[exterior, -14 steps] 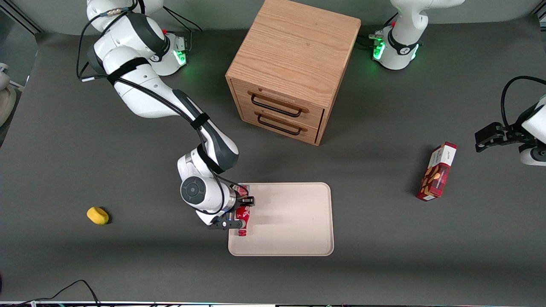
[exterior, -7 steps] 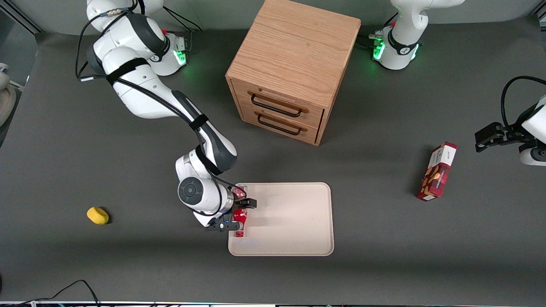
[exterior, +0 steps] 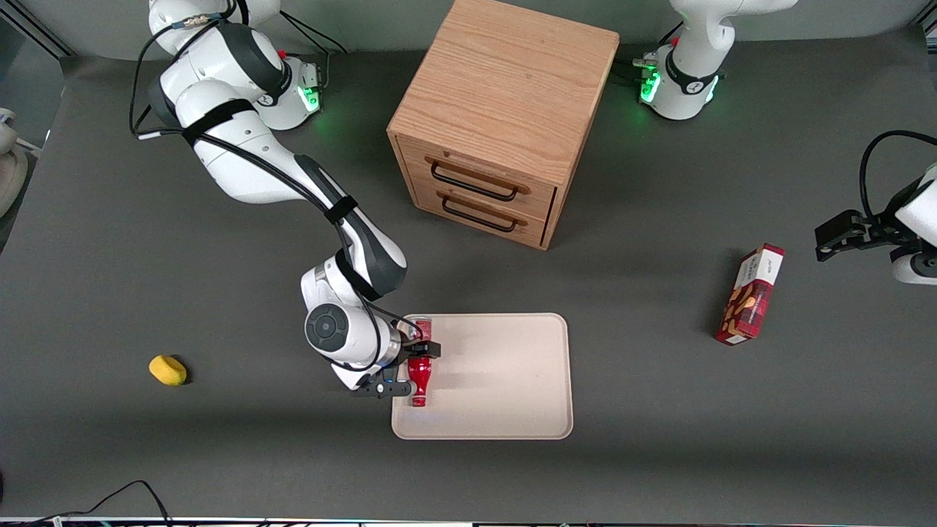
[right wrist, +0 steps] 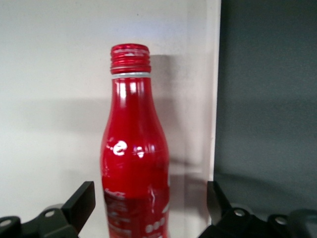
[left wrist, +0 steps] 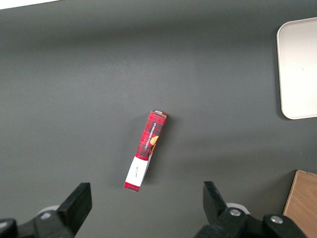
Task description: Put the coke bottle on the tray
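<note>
Now, from the left of the front view:
Lemon (exterior: 168, 369): yellow, lower left, alone on the table.
Gripper (exterior: 411, 368): fingers apart, either side of the bottle.
Coke bottle (exterior: 418, 379): lying on the tray, at its left edge.
Tray (exterior: 505, 395): lower centre.
Snack box (exterior: 750, 294): right.

The working arm (exterior: 249, 157) is built of glossy white rounded shells with dark grey bands at its joints. Black cables run along it, held by black straps. A round grey disc with a dark centre marks the wrist housing (exterior: 327, 328). Its base (exterior: 296, 88), near the wooden drawer cabinet (exterior: 498, 121), glows green. The gripper (exterior: 411, 369) at the tray (exterior: 505, 380) has black fingers (right wrist: 81, 203), angular, with small screws.
</note>
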{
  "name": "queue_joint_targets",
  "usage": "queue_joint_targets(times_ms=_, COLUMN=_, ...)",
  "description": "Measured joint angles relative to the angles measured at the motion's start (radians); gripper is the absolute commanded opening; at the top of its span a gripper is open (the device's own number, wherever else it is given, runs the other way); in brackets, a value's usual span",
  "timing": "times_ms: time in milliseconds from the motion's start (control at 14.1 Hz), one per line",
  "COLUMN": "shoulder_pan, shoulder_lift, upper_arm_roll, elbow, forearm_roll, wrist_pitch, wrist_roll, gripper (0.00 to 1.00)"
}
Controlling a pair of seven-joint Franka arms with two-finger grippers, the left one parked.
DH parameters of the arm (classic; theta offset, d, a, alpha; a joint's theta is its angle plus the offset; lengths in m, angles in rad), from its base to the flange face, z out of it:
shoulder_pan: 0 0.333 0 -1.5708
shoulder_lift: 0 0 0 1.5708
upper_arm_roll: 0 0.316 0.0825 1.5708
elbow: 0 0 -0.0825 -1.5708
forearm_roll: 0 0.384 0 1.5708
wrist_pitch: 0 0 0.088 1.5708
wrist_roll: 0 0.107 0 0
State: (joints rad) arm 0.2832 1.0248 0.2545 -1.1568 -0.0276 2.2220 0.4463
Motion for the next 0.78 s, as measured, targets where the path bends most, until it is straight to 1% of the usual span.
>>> queue_joint_targets(times_ms=780, shoulder_pan=0.017, shoulder_lift=-0.003, upper_arm_roll=0.002, elbow=0.015, forearm_roll=0.0, wrist_pitch=0.001, wrist_roll=0.0, gripper=1.0)
